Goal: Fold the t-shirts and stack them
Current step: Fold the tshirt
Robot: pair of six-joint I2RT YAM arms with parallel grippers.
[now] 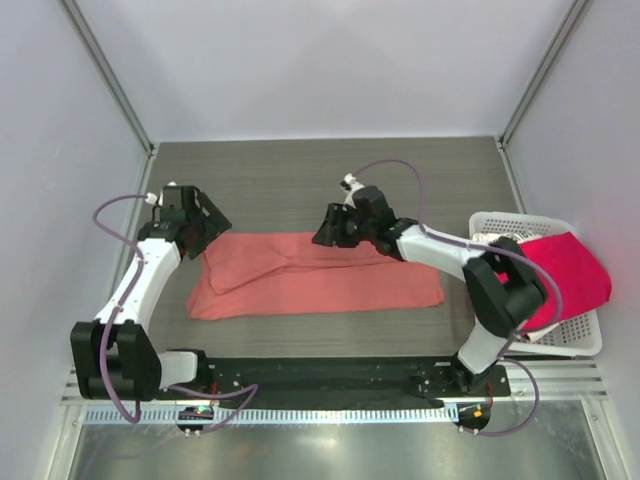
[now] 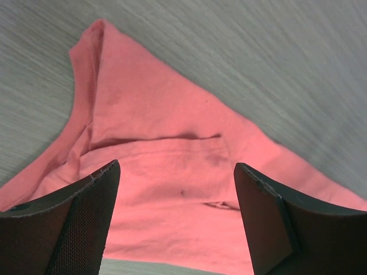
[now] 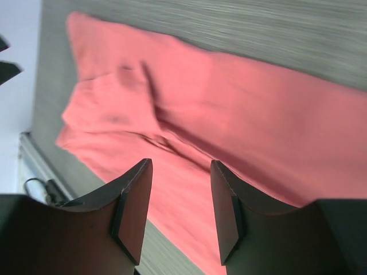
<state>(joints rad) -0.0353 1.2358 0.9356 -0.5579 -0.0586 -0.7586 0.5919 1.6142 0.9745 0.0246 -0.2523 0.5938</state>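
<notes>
The salmon-coral t-shirt (image 1: 320,280) is laid flat on the grey wood-grain desk (image 1: 300,180), folded into a long band from left to right. At its left end a second layer of cloth is seen doubled over the band, so that end is thicker and wider than the right end, which tapers to a rounded corner.

The left gripper (image 1: 197,222) is held just above the far left corner of the salmon-coral t-shirt. In the left wrist view its jaws are spread wide, and nothing is pinched between them. The t-shirt (image 2: 172,114) is seen below the left gripper (image 2: 176,169), with a hem line running across the cloth and the bare desk (image 2: 258,46) beyond it.

The right gripper (image 1: 330,230) is held over the far edge of the salmon-coral t-shirt, near its middle. Its jaws are parted by a narrower gap and nothing is gripped. In the right wrist view the right gripper (image 3: 180,166) is seen above creased cloth (image 3: 258,103). The fingers do not touch the cloth.

Just beyond the right end of the salmon-coral t-shirt stands a white lattice basket (image 1: 515,218). A crimson-pink t-shirt (image 1: 570,275) is draped over it, partly hidden by the right arm.
</notes>
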